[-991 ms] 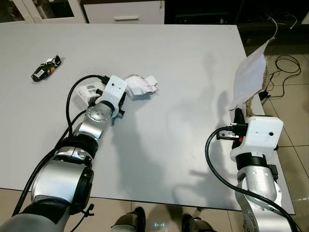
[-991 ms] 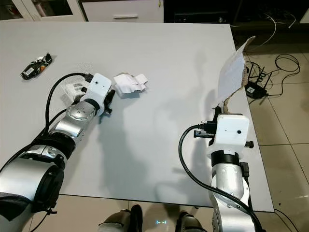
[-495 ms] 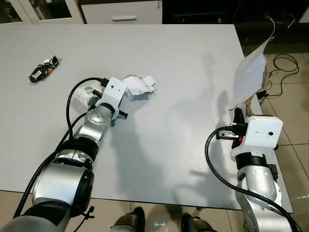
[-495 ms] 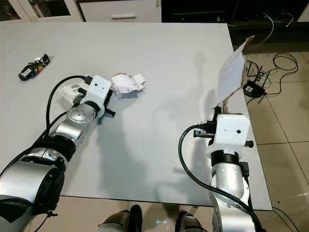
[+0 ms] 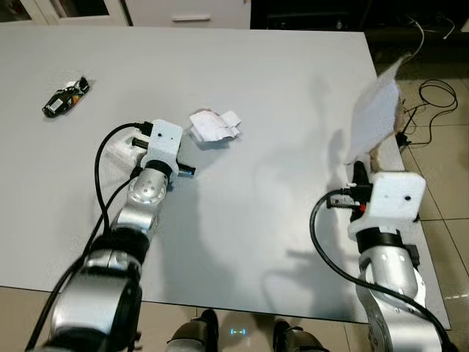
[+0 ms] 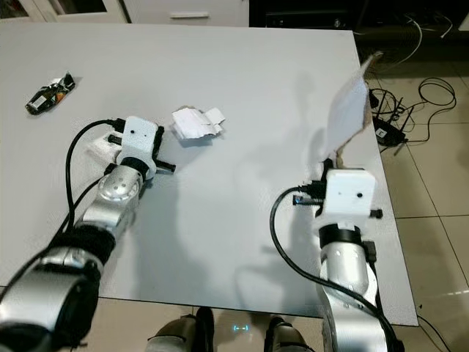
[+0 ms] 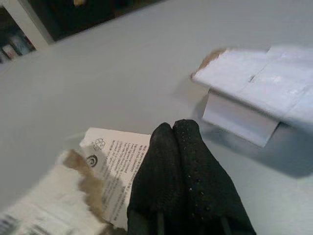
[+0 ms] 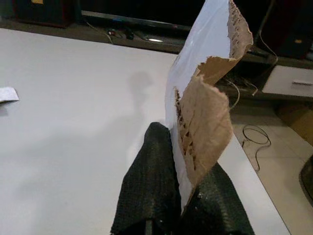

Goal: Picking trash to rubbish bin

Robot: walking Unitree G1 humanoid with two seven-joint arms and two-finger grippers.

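Torn cardboard scrap (image 8: 205, 112) stands pinched upright in the right gripper (image 8: 178, 196); left gripper (image 7: 180, 161), fingers pressed together empty, moves just above the table by a printed paper (image 7: 110, 161).

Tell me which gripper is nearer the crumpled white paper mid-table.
Left. The left gripper moves just above the table by a torn printed scrap right beside the crumpled white paper. The right gripper is far off at the table's right edge, clamping torn cardboard.
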